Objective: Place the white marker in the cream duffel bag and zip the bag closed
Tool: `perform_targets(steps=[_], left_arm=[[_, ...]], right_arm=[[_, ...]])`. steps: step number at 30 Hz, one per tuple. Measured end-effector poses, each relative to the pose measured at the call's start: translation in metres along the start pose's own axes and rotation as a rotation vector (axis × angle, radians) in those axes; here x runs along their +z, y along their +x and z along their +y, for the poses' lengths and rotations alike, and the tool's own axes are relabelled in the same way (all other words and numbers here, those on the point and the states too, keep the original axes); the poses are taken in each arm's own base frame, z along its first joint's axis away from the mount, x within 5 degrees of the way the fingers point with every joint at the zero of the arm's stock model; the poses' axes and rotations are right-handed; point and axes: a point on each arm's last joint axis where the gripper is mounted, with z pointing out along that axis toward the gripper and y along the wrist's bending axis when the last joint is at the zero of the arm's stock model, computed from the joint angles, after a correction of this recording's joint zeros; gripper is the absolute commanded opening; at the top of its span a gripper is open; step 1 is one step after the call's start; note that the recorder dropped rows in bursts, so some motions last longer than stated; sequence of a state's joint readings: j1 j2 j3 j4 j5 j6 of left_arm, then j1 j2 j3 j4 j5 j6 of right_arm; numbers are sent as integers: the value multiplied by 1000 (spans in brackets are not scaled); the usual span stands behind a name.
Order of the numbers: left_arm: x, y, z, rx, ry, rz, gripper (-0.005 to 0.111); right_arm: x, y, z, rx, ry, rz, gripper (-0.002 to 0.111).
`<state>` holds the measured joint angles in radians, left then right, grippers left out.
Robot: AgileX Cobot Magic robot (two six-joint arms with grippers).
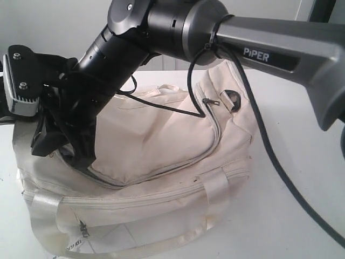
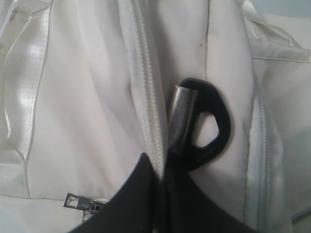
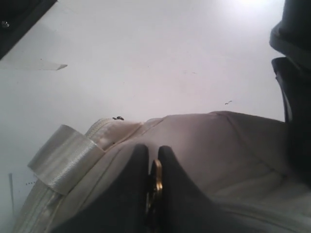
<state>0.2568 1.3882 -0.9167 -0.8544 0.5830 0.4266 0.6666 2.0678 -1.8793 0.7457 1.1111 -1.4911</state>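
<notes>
table: white
wall: pale, behind
cream duffel bag: on table
L gripper: pinching bag zip seam
R gripper: clamped on gold tab

Bright diffuse light; glare washes out table; cream duffel bag soft-focus in wrist views.
</notes>
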Motion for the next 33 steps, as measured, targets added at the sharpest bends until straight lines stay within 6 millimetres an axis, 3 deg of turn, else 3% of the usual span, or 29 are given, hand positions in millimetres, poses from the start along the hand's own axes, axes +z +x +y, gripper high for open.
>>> perform_targets(steps=[9,18,25,33], left_arm=[[0,0,0,0,-1,-2,0],[0,-1,-1,-9,5,-8,0],[0,0,-1,-12,7,-6,0],[0,0,-1,-14,7,-6,0]], right_arm=[[2,3,2,88,6,9,0],[-13,-9,4,80,36,-20,0],[-3,3,9,113,17,2,0],[-8,1,12,129,31,-1,0]])
